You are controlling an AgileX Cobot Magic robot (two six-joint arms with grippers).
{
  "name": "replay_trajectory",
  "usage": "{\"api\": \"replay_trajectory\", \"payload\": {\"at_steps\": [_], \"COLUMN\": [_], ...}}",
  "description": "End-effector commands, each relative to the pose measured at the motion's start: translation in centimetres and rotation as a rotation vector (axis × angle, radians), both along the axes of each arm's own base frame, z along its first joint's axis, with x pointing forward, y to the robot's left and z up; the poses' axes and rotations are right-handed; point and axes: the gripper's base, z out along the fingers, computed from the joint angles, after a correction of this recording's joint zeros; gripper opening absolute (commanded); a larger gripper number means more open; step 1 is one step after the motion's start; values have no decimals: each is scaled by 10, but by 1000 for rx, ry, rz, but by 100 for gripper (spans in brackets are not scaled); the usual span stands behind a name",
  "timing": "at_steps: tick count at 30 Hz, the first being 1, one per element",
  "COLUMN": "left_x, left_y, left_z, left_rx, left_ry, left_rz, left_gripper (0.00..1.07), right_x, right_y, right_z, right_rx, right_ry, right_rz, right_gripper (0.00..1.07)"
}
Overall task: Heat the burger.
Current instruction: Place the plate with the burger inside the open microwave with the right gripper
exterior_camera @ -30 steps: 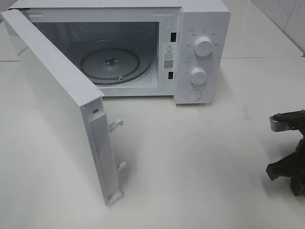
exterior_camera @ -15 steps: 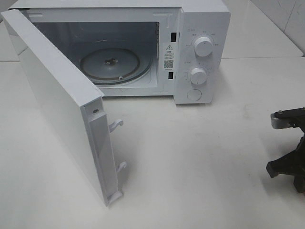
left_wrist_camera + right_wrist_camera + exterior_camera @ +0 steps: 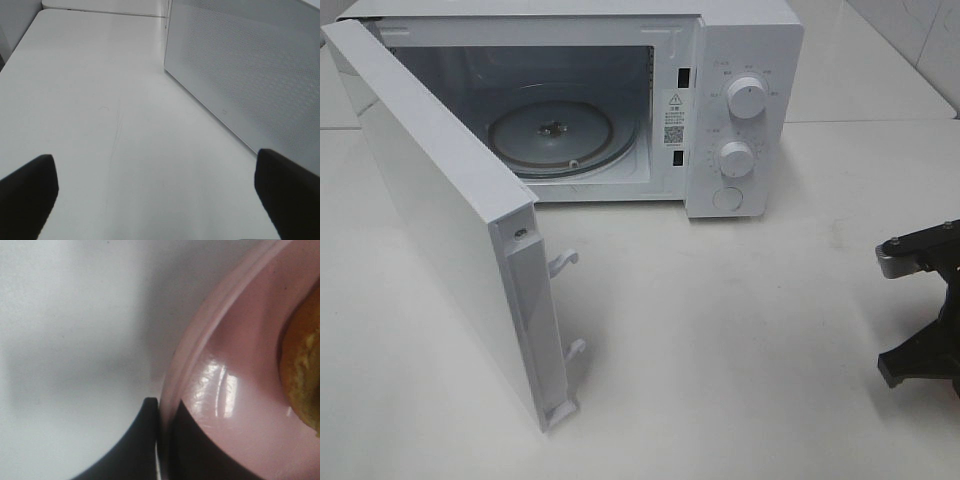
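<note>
Right gripper point(image 3: 160, 412) is clamping the rim of the pink plate point(image 3: 235, 335), one finger each side, so the burger point(image 3: 303, 375), sitting on it just beyond the fingertips, is not being squashed. Left gripper point(image 3: 155, 197) is idling wide open, empty, beside the microwave door point(image 3: 245, 75).

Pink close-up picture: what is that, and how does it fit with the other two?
This is a robot with two arms, each ending in a two-fingered hand that carries a small camera. The pink close-up is taken from the right hand, which is shut on the rim of a pink plate with the burger on it. The wide picture, from a camera up high, shows the table and a microwave, door open. The third is taken from the left hand: open, holding nothing, beside the microwave.
</note>
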Motion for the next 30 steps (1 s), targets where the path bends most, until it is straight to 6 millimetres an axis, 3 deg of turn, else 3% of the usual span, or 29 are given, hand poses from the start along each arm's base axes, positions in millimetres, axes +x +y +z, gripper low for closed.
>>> {"api": "replay_trajectory", "payload": {"at_steps": [1,19,30], "left_x": [-2,-2,-2], "left_y": [-1,-1,-1], "left_z": [1,1,1], "left_rx": [-5,-5,-5], "left_ry": [-27,-27,-27], "left_rz": [-7,-7,-7], "left_gripper": [100,100,100], "right_x": [-5,-15,-27], "right_y": [-1,-3,11], "right_z": [6,35,48], "right_rx": [-94,-153,-181], "right_ry": [11,-58,-67], "right_rz": [5,18,108], "right_gripper": [0,0,0]}}
